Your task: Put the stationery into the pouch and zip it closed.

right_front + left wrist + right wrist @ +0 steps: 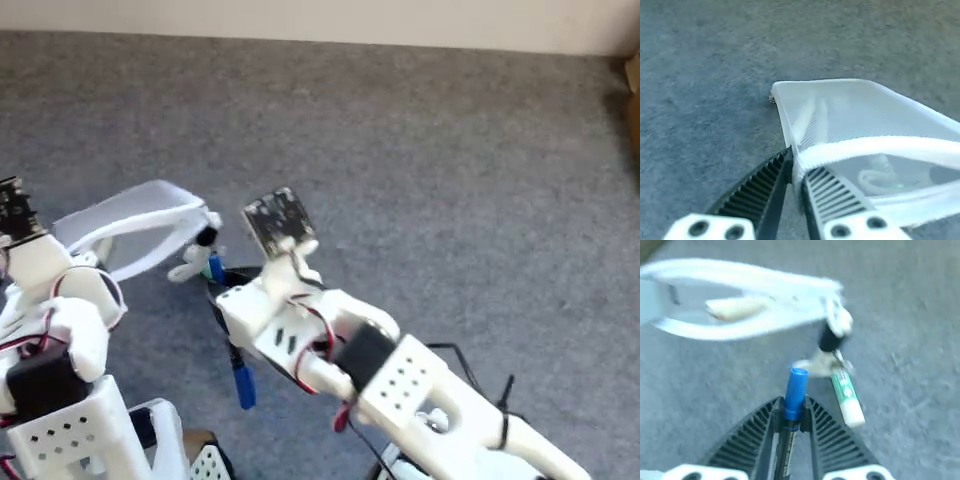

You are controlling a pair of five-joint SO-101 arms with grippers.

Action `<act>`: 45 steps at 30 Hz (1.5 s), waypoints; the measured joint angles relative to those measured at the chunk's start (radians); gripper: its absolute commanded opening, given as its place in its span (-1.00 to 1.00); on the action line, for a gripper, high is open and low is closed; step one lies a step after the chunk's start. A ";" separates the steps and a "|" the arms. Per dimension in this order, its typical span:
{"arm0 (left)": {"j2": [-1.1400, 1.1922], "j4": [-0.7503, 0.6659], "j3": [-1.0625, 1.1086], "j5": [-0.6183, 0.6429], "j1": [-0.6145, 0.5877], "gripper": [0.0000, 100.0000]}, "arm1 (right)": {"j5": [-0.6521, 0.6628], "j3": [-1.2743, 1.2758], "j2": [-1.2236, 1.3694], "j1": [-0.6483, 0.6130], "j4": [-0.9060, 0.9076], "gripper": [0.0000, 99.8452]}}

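Note:
The white mesh pouch (130, 235) is held off the grey carpet with its mouth gaping (740, 300). My left gripper (794, 175) is shut on the pouch's rim at one end (805, 155). My right gripper (792, 407) is shut on a blue-capped pen (794, 390), and the cap points at the pouch's mouth, a short way off. In the high view the pen (243, 385) sticks out behind the right gripper (222, 295). A white and green tube hangs from the pouch's end, beside a black-tipped piece (829, 337).
Grey carpet (450, 170) stretches open beyond and to the right of the arms. A pale wall edge (320, 20) runs along the far side. Cables trail from the right arm (460, 350). Through the mesh a pale shape (880, 175) shows.

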 measured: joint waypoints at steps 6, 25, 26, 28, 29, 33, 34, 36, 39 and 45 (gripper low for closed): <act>0.000 0.000 -0.011 0.000 0.018 -0.99 | 0.000 0.141 -0.157 0.000 -0.153 -0.99; 0.000 0.000 -0.011 0.000 0.018 -0.99 | 0.002 0.279 -0.373 0.000 -0.560 -0.99; 0.000 0.000 -0.011 0.000 0.018 -0.99 | 0.017 0.279 -0.373 0.000 -0.588 -0.99; 0.000 0.000 -0.011 0.000 0.018 -0.99 | 0.071 0.279 -0.373 0.000 -0.652 -0.99; 0.000 0.000 -0.011 0.000 0.018 -0.99 | 0.103 0.279 -0.373 0.000 -0.689 -0.99; 0.000 0.000 -0.011 0.000 0.018 -0.99 | 0.235 0.279 -0.373 -0.064 -0.825 -0.99; 0.000 0.000 -0.011 0.000 0.018 -0.99 | 0.269 0.279 -0.373 -0.083 -0.848 -0.99; 0.000 0.000 -0.011 0.000 0.018 -0.99 | 0.333 0.279 -0.373 -0.120 -0.891 -0.99; 0.000 0.000 -0.011 0.000 0.018 -0.99 | 0.416 0.279 -0.373 -0.141 -0.947 -0.99; 0.000 0.000 -0.011 0.000 0.018 -0.99 | 0.560 0.279 -0.244 -0.146 -1.114 -0.99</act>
